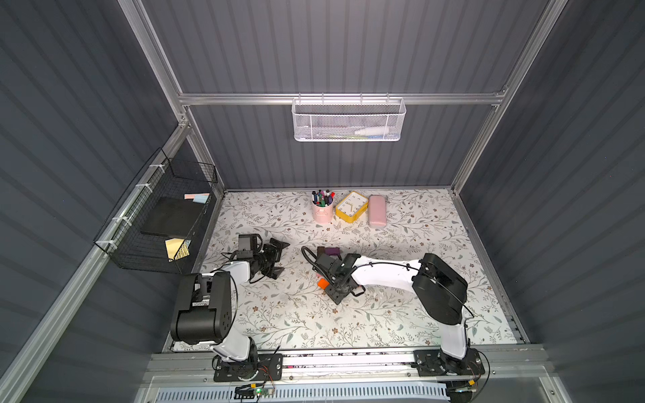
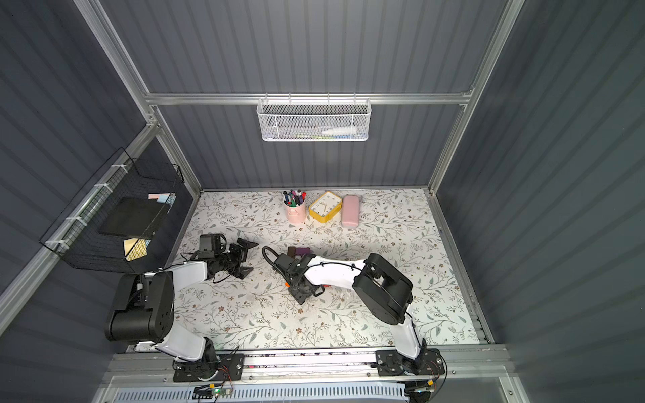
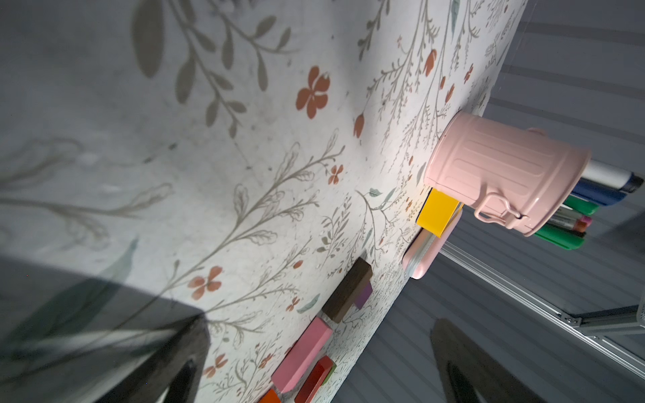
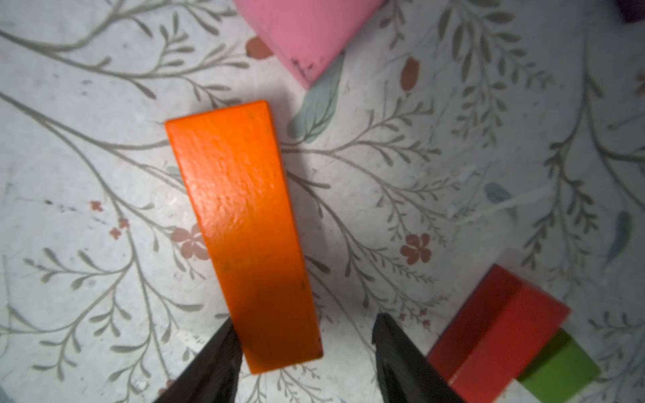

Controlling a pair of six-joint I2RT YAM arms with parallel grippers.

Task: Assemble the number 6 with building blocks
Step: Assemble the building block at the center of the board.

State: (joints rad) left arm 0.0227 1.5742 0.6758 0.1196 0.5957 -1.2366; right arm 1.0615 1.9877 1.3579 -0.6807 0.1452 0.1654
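Right gripper (image 4: 303, 319) — jaws half-open astride orange bar (image 4: 241, 223), unclamped; left gripper (image 1: 279, 259) wide, empty — risk: off-centre closure may skew bar into pink block (image 4: 307, 31) at 12 o'clock.

In both top views the surface (image 1: 349, 324) (image 2: 314, 321) is bright, walls (image 1: 69, 139) at three and nine o'clock dim. Wrist views blur close up; the orange block (image 4: 241, 226) glares.

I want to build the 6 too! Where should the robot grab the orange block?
The orange block lies flat on the table, long but narrow. Pinch its two long sides from above; the right gripper can span that width.
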